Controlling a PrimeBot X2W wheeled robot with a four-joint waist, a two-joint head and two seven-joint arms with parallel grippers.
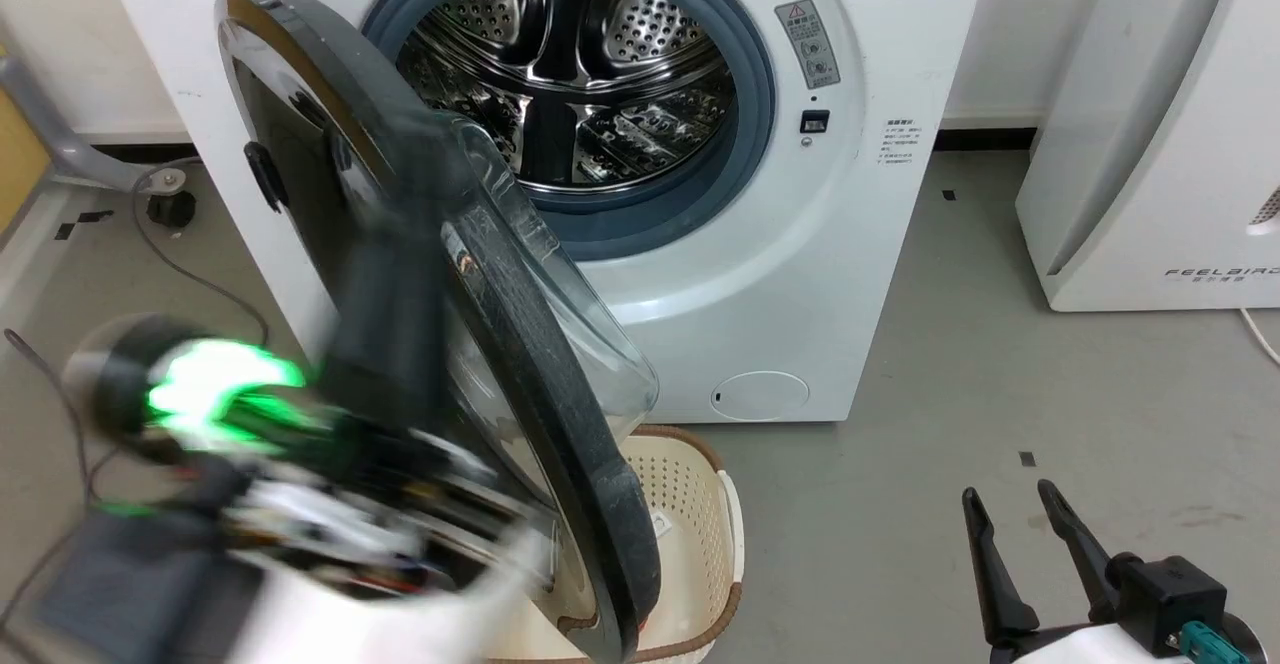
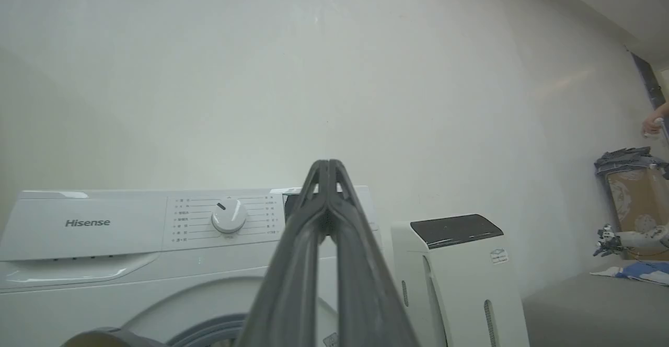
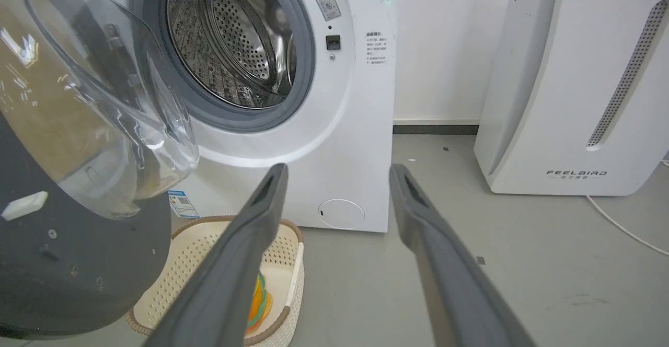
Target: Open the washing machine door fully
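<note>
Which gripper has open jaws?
The right gripper: its jaws stand wide apart, pointing at the washing machine. The left gripper has jaws meeting at the tips, holding nothing.

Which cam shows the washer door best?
Head view: the washing machine door shows nearly whole, swung out. Right wrist view crops it to the glass bowl and grey back. Left wrist view has at most a dark sliver at its bottom edge.

Lower left, our left arm (image 1: 300, 534) blurred, white shell, green glow (image 1: 215, 384), lower right, our right gripper (image 1: 1006, 490), two long dark tapered fingers (image 1: 992, 569), black block (image 1: 1165, 589), teal plug (image 1: 1203, 641), white forearm (image 1: 1075, 650).
</note>
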